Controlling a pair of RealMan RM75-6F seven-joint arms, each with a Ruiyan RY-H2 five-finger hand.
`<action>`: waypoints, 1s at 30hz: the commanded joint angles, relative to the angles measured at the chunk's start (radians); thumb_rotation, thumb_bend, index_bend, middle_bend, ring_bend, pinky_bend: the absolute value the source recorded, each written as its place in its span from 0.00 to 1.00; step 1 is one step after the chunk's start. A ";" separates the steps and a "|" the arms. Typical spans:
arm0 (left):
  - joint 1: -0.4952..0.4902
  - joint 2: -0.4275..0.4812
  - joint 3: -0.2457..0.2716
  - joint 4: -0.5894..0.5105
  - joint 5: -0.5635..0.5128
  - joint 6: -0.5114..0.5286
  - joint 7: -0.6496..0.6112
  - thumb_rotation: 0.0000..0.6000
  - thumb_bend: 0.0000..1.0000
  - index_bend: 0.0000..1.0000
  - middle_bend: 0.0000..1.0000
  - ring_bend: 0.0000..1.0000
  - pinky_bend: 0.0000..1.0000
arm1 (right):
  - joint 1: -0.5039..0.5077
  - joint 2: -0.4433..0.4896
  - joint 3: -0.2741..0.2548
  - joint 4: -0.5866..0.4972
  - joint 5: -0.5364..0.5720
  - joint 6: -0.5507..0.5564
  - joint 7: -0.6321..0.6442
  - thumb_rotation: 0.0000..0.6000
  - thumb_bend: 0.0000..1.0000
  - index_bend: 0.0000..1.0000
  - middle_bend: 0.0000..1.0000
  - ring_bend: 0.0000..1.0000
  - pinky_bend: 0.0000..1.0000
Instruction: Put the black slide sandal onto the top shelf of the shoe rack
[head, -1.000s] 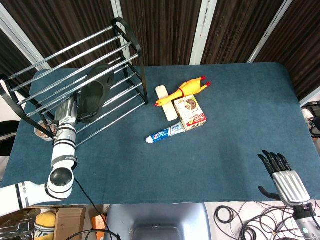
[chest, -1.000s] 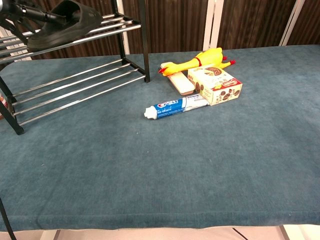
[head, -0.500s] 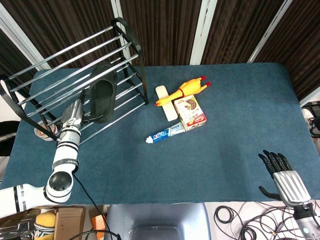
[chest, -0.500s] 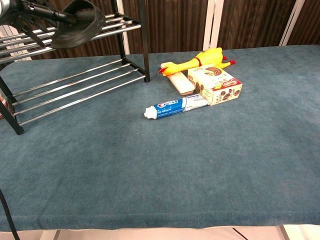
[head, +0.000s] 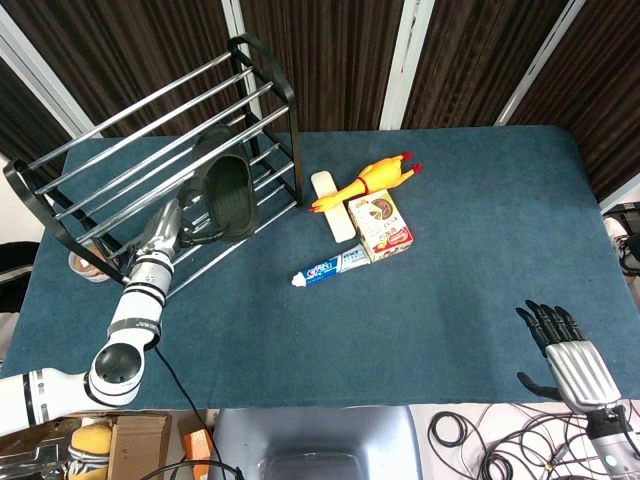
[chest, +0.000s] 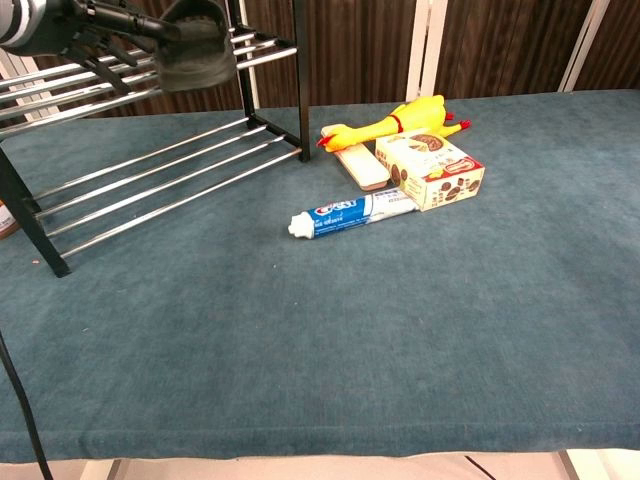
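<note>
Shifted rightward, the black slide sandal (head: 228, 192) tilts, gripped by left hand (head: 188, 214) fingers; right hand (head: 562, 345) empty.

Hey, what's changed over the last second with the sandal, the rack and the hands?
The left hand, still holding the black slide sandal, carried it rightward beneath the top shelf and turned one end toward the front. The shoe rack shifted slightly toward the right too. The right hand, toothpaste, rubber chicken and box stayed put.
</note>
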 joint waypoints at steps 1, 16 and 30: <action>-0.012 -0.010 0.003 0.021 0.025 -0.017 -0.031 0.70 0.22 0.00 0.15 0.14 0.37 | 0.000 0.002 0.002 0.000 0.002 0.001 0.003 1.00 0.16 0.00 0.00 0.00 0.00; -0.011 -0.009 0.026 0.043 0.099 -0.030 -0.139 0.72 0.25 0.00 0.15 0.14 0.43 | -0.002 0.002 0.000 0.000 0.000 0.003 0.002 1.00 0.16 0.00 0.00 0.00 0.00; -0.015 -0.027 0.030 0.083 0.166 -0.163 -0.284 0.98 0.25 0.00 0.12 0.10 0.39 | -0.002 0.005 0.002 0.000 0.004 0.002 0.007 1.00 0.16 0.00 0.00 0.00 0.00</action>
